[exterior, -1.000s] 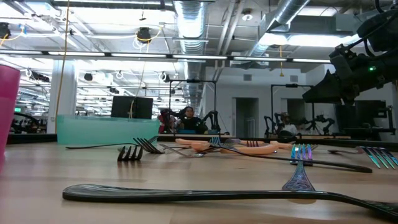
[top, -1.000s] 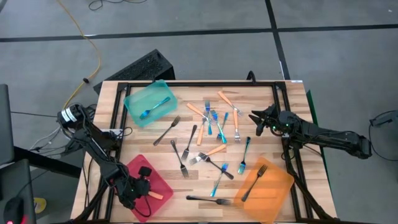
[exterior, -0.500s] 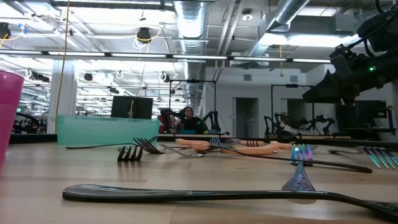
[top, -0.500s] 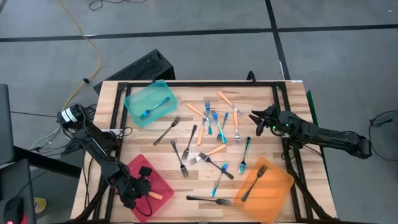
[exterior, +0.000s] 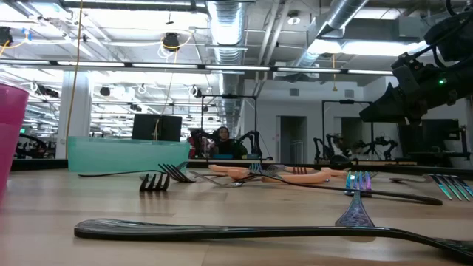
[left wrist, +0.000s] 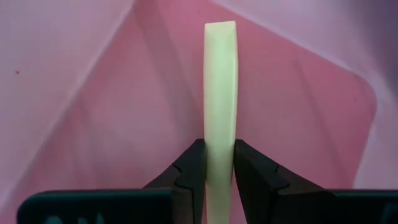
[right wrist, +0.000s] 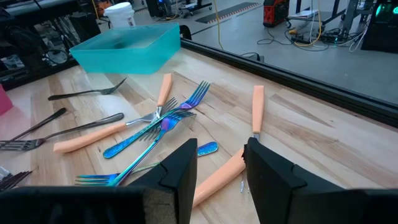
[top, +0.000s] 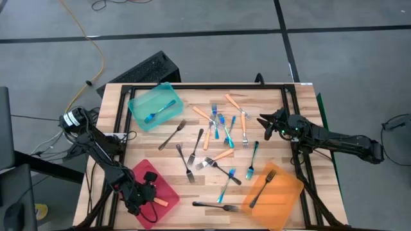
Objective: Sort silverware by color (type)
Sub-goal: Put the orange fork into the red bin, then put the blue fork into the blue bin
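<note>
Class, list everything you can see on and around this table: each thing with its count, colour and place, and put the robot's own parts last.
Teal tray: one, far left corner, one blue fork inside.
Red tray: one, near left corner.
Orange tray: one, near right, one black fork inside.
Loose forks: roughly sixteen, blue, orange-handled and black, mid-table.
Table: one, light wood.
Left gripper: over the red tray, shut on an orange fork handle.
Right gripper: open, at the right edge beside the pile.
</note>
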### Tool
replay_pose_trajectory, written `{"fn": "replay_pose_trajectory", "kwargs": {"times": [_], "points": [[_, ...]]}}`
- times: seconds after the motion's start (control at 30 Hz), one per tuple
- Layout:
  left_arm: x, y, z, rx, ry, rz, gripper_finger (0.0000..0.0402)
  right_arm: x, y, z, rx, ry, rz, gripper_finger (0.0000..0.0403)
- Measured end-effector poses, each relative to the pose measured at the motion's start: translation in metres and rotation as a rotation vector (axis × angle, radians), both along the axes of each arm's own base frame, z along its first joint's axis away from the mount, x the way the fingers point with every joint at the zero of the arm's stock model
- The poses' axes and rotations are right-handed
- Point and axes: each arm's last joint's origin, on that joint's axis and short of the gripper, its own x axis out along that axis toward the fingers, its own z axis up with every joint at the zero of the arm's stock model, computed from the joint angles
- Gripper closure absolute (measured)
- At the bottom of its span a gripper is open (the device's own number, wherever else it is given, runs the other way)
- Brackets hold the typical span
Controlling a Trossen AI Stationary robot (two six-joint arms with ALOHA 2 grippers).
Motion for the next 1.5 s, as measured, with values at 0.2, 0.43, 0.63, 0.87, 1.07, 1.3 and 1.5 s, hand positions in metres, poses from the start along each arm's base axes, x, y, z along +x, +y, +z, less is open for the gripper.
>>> {"fn": "replay_pose_trajectory", "kwargs": {"times": [0.2,0.43,0.63,0.87,1.07,1.3,1.5], "points": [[0.002,0.002,0.000,-0.004,0.008,0.002,0.0337,0.000,0.000,0.000,0.000,0.000,0.000,0.0248],[0.003,0.003,0.000,-0.005,0.010,0.006,0.0336,0.000,0.000,0.000,0.000,0.000,0.000,0.0248],[0.003,0.003,0.000,0.001,0.007,-0.007,0.0331,0.000,0.000,0.000,0.000,0.000,0.000,0.0248],[0.004,0.003,0.000,0.001,0.006,-0.010,0.0302,0.000,0.000,0.000,0.000,0.000,0.000,0.0248],[0.004,0.002,0.000,0.001,-0.002,-0.025,0.0286,0.000,0.000,0.000,0.000,0.000,0.000,0.0248],[0.006,-0.001,0.005,0.012,-0.004,-0.036,0.0285,0.000,0.000,0.000,0.000,0.000,0.000,0.0248],[0.009,-0.003,0.013,0.037,0.014,-0.027,0.0286,0.000,0.000,0.000,-0.001,0.001,0.000,0.0248]]}}
